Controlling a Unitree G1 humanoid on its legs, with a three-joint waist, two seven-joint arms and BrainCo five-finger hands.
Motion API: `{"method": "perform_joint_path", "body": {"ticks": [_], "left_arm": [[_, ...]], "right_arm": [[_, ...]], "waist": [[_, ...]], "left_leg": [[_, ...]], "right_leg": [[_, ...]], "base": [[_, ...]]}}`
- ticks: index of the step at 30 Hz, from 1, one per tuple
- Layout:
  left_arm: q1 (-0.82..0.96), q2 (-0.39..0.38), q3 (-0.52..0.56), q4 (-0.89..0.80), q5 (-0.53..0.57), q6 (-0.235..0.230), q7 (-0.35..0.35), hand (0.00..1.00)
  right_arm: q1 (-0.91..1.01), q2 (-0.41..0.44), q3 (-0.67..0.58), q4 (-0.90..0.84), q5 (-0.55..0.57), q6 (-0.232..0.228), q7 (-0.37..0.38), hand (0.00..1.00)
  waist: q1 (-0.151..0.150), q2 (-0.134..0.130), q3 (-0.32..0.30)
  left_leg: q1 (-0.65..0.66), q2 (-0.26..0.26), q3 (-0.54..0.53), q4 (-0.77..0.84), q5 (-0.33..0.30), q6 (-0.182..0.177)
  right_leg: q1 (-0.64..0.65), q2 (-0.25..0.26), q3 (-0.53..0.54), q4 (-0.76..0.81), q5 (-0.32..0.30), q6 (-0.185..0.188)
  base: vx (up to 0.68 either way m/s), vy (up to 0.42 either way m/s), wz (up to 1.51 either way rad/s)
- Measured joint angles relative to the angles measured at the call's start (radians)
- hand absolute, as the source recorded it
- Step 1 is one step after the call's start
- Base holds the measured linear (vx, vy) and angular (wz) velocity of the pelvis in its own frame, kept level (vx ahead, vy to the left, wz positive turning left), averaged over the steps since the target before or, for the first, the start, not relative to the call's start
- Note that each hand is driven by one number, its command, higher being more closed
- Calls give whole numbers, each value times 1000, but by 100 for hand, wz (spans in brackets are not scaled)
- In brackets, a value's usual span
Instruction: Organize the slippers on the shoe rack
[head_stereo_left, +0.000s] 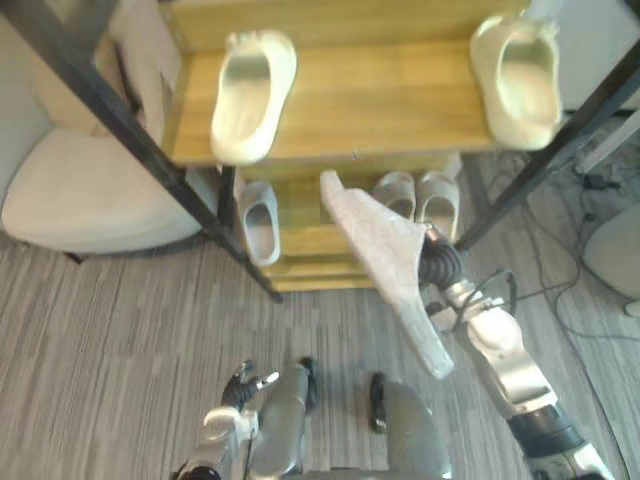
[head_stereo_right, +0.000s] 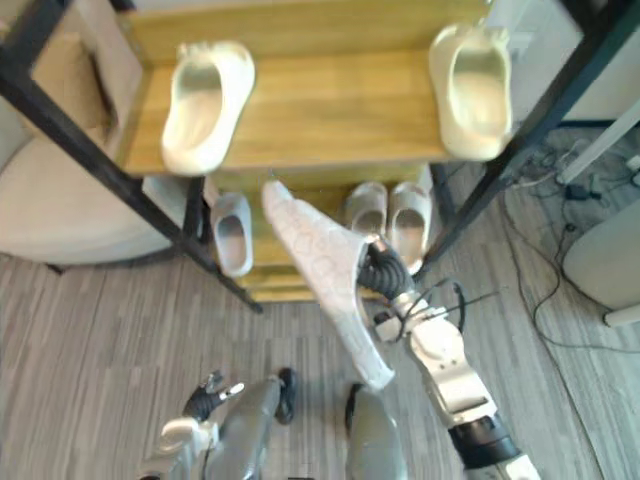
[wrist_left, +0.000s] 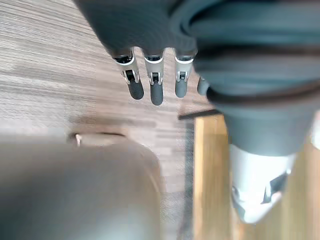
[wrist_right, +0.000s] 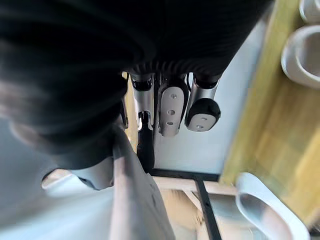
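- right hand (head_stereo_left: 440, 262) comes up from the lower right of the head view, its fingers closed round a patterned slipper (head_stereo_left: 385, 250), gripping it along one edge at about mid-length.
- the patterned slipper sits at the centre of the frame, sole toward the camera and tilted. one end points to the upper left toward the rack, and the other drops to the lower right over the floor (head_stereo_left: 120, 330).
- i cannot tell whether its upper end touches the rack.
- in the right wrist view the fingers (wrist_right: 170, 112) fold down beside the slipper's pale edge.
- a shoe rack (head_stereo_left: 380, 100) with wooden shelves in a black frame stands across the upper half of the head view.
- on the top shelf, a left cream slipper (head_stereo_left: 253, 95) lies at the upper left and a right cream slipper (head_stereo_left: 520, 80) at the upper right. they are well apart, both with the open side up.
- on the lower shelf, a grey slipper (head_stereo_left: 260, 222) lies at the left, near the black post.
- a pair of pale slippers (head_stereo_left: 438, 205) lies side by side just right of the held slipper's upper end.
- left hand (head_stereo_left: 245, 385) hangs low at the lower left of the frame, over the floor, fingers relaxed and holding nothing.
- in the left wrist view its fingers (wrist_left: 156, 92) point at a slant toward the floor.
- a pale armchair (head_stereo_left: 90, 190) sits at the left edge of the frame, beside the rack.
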Motion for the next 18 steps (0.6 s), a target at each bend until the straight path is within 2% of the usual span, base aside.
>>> {"method": "perform_joint_path", "body": {"ticks": [6,9,14,18], "left_arm": [[6,4,1,49,-16,20,23,0],[-2,-30,18,39,-19,29,42,0],[-12,-48,51,-22,-20,29,42,0],[-12,-51,63,-45,-20,30,59,0]], "right_arm": [[-137,-6,23,46,-20,-10,-61,100],[-212,-9,27,102,-39,-11,-103,100],[-300,-10,23,115,-61,-10,-176,100],[-349,-11,-26,125,-96,-10,-243,100]], "waist": [[22,-17,51],[53,-36,72],[86,-45,99],[115,-44,108]], "left_leg": [[-249,-12,-41,246,-55,-3],[-394,-19,-55,368,-80,-16],[-556,-17,-58,478,-86,-26],[-638,-12,-58,532,-85,-32]], "right_leg": [[-229,-31,-31,265,-94,-14],[-363,-57,-50,409,-143,-30],[-517,-86,-65,552,-187,-44],[-592,-101,-77,621,-207,-54]], "base": [[-138,-21,19],[-127,-12,21],[-123,-39,19],[-72,-31,13]]}}
